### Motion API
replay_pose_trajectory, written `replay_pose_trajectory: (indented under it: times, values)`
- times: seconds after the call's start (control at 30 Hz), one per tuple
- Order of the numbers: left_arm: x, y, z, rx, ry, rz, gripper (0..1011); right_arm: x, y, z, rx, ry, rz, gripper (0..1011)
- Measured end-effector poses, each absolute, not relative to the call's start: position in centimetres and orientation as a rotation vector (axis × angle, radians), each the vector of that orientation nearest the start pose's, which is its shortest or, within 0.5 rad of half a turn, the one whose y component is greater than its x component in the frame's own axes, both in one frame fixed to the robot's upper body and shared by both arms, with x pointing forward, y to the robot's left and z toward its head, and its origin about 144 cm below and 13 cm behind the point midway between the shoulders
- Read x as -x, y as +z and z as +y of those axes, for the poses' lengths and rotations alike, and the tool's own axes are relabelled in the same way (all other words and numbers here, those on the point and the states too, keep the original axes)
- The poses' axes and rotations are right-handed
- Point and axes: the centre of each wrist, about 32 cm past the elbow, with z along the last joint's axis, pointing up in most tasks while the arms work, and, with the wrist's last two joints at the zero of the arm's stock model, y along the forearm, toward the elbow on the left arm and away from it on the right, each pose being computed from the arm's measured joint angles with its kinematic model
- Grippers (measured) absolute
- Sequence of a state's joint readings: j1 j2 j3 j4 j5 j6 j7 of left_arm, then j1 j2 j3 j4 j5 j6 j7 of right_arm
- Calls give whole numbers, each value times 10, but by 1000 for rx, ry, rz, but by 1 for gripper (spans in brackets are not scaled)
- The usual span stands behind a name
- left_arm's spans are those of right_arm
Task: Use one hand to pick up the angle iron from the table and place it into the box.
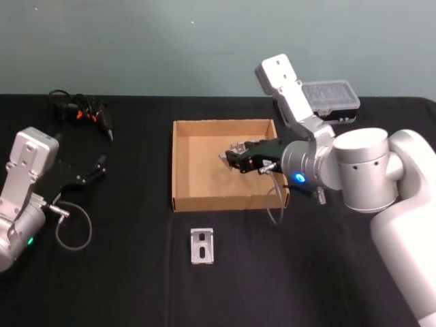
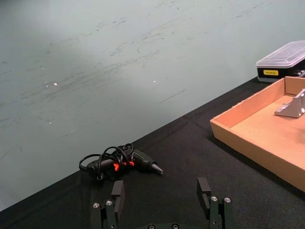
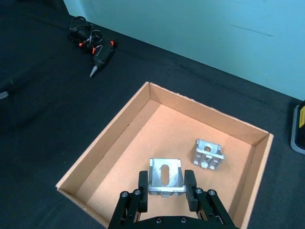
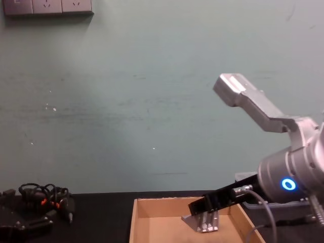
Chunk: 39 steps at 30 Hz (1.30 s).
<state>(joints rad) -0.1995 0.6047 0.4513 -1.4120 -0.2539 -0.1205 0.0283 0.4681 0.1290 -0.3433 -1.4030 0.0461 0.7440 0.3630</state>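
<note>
An angle iron (image 3: 165, 177) is held in the right gripper (image 3: 166, 185), with one black finger pressed on each side of it. It is a small piece of bent silver metal with a long hole in its flat face. It is held just over the inside of the box (image 3: 100, 143), near the middle. In the chest view the right gripper (image 4: 205, 218) is seen dipped low between the box walls.

A second angle iron (image 3: 208, 154) is seen lying on the floor of the box, apart from the held one. A third angle iron (image 1: 202, 246) is seen flat on the table (image 1: 122, 272), just in front of the box's front wall. Three angle irons are counted in all.

The box is made of tan cardboard with low walls and an open top. It is set near the middle of the black table.

The left gripper (image 2: 160, 188) is kept wide and empty by the table's left edge.

One black glue gun (image 1: 85, 112) with a tangled cable is found near the back left corner. One case (image 1: 332, 97) with a clear lid is found near the back right corner.

A plain green wall (image 4: 152, 101) is seen behind the table.
</note>
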Motion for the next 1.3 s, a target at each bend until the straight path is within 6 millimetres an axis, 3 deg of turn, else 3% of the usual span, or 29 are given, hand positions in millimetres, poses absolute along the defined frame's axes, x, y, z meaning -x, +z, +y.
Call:
replay_pose_trajectory:
  times: [0.53,1.3]
  values:
    - [-489,1140,310,-304,1248,-285,1000,-588,1230,-153,543,-959,232,448]
    - [-489,1140,310,-304,1248,-285,1000,-587,1231,-154,542,-963,231,448]
